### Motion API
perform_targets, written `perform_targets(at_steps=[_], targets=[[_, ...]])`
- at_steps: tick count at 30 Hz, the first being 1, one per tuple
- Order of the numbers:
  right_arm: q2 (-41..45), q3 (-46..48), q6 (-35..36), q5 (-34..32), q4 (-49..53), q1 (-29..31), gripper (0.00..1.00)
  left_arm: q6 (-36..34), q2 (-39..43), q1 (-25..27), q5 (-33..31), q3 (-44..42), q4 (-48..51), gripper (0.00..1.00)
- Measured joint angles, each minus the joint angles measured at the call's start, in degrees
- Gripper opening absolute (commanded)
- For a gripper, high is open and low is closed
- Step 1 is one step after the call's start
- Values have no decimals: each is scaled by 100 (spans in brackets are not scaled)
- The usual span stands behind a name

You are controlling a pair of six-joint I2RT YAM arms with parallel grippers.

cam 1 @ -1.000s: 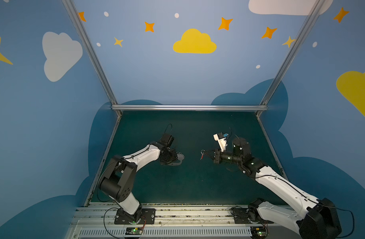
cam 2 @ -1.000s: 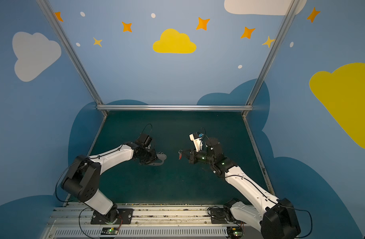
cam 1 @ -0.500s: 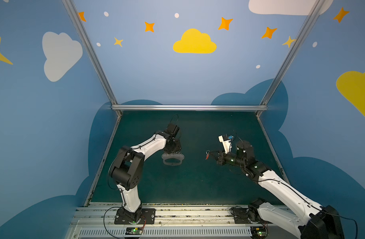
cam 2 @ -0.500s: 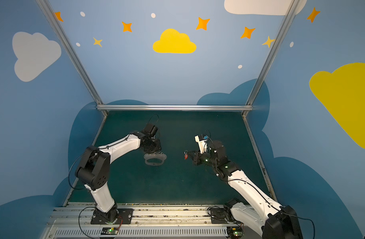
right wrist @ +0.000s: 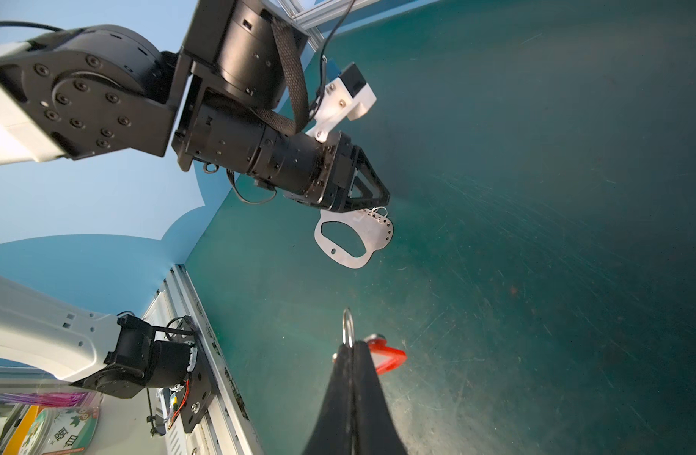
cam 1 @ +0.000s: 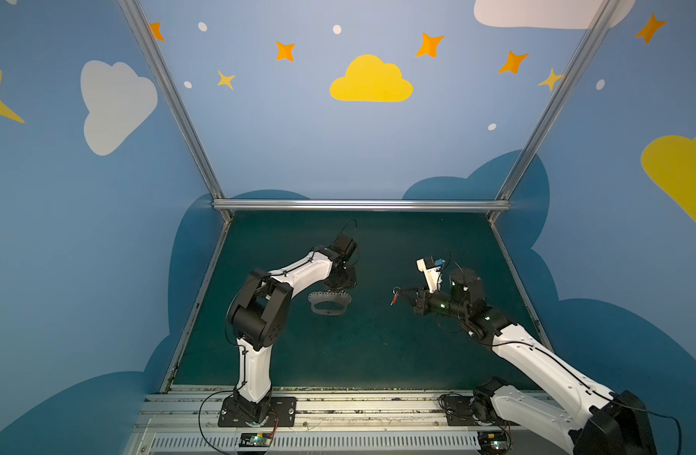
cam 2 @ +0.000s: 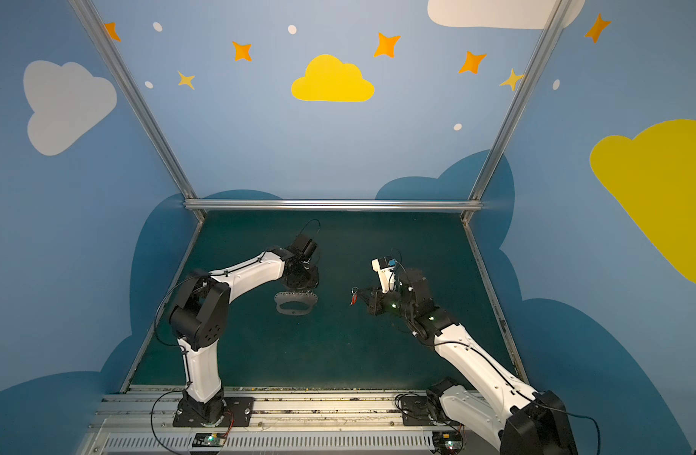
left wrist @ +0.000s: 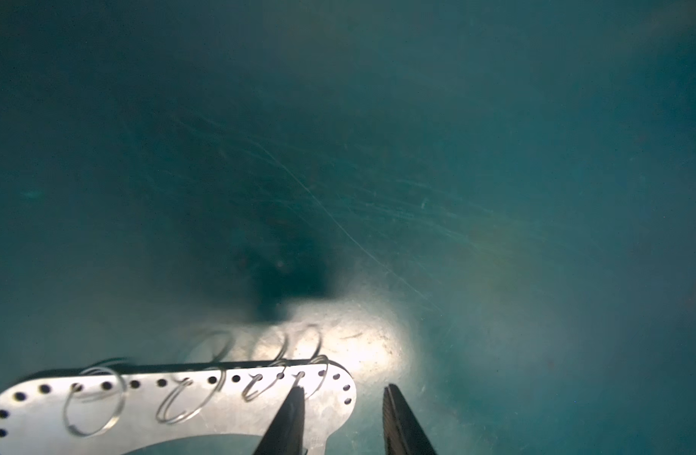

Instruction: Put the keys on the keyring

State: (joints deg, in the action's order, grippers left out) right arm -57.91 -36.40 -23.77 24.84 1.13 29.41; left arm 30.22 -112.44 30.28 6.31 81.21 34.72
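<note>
Our right jaws are fully closed, pinching a small wire ring [right wrist: 348,326] edge-on at their tips. The keys [right wrist: 388,356], a silver head and a red tag, sit just beside the tips and seem to hang from that ring. Beyond the tips lies a bare stretch of table [right wrist: 535,197], and past it the holed plate [right wrist: 373,236], directly under the left jaws. Those jaws stand part-way apart astride one end of the plate, one finger [left wrist: 289,417] across its face and the other just off its edge. They do not pinch it. Along the plate's edge runs a row of loops, each a keyring [left wrist: 94,402], the last one right at the left jaws' tips.

A second ago the plate lay on the table where it lies now. Since then the left arm has moved towards the far side of the table, its jaws have narrowed a little, and the right jaws have drawn back slightly, so the gap to the plate is wider. We judge that no threading is under way: keys and keyring are well apart and must be brought together.
</note>
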Motion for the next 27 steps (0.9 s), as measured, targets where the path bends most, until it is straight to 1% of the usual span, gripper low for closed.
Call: perform_targets(at_steps=[5,10,13,18,20,27], targets=[[24,0,2,2,4,-31,0,-26,-85,7,-122,35,98,33],[26,0,-2,4,2,-42,0,-101,-173,22,-208,55,155,29],[26,0,-22,9,2,-50,0,-125,-221,39,-247,55,175,24],[26,0,-42,26,2,-57,0,-157,-293,55,-282,68,203,9],[26,0,-42,26,2,-61,0,-195,-297,57,-297,79,236,4],[26,0,-42,26,4,-74,0,-369,-299,138,-321,295,352,4]])
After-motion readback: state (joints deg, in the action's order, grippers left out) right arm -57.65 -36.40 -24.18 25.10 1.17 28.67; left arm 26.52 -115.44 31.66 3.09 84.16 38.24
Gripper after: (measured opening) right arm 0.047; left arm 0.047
